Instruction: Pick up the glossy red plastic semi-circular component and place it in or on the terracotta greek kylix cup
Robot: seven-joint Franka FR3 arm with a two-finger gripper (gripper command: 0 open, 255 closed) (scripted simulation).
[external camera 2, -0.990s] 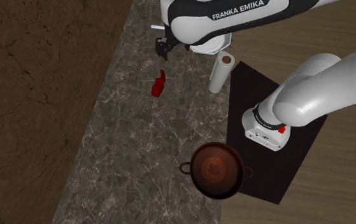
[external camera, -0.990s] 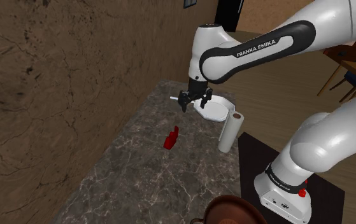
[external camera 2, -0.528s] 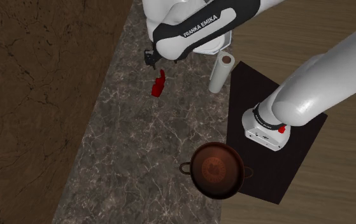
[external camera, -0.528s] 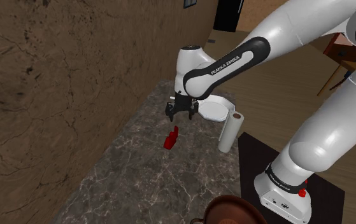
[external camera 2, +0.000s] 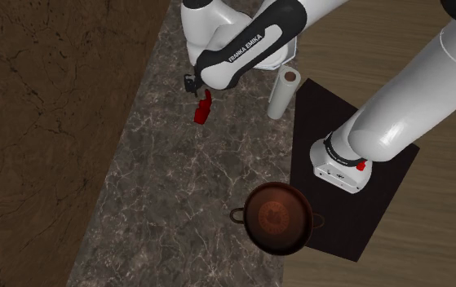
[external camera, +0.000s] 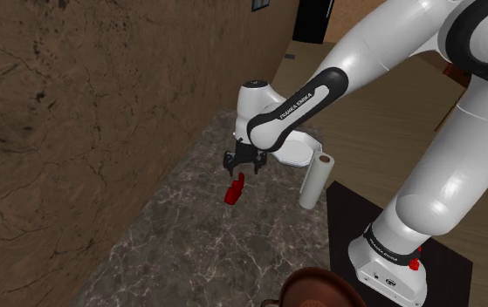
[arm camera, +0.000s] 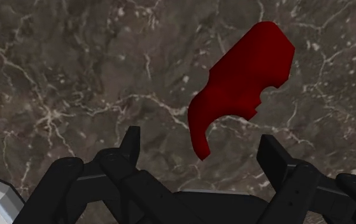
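Observation:
The red semi-circular component (external camera: 233, 189) (external camera 2: 203, 108) (arm camera: 241, 79) lies on the dark marble counter (external camera: 207, 235). My black gripper (external camera: 244, 166) (external camera 2: 192, 85) (arm camera: 199, 149) hangs just above its far end, open, with nothing between the fingers. In the wrist view the red piece lies just beyond the fingertips, its lower tip reaching into the gap between them without touching. The terracotta kylix cup (external camera 2: 278, 217) (external camera: 322, 289) is a dark reddish bowl with two small handles at the counter's near end, beside the stand.
A white cylinder (external camera: 314, 181) (external camera 2: 281, 94) stands upright near the counter's edge, close to the arm. A white dish (external camera: 292, 151) sits behind the gripper. A brown wall (external camera: 76, 113) runs along the counter's far side. The stand rests on a black mat (external camera 2: 356, 155).
The arm has swung down and toward the shoulder view's left, bringing the gripper from over the white dish to just above the red piece. The red piece has not moved.

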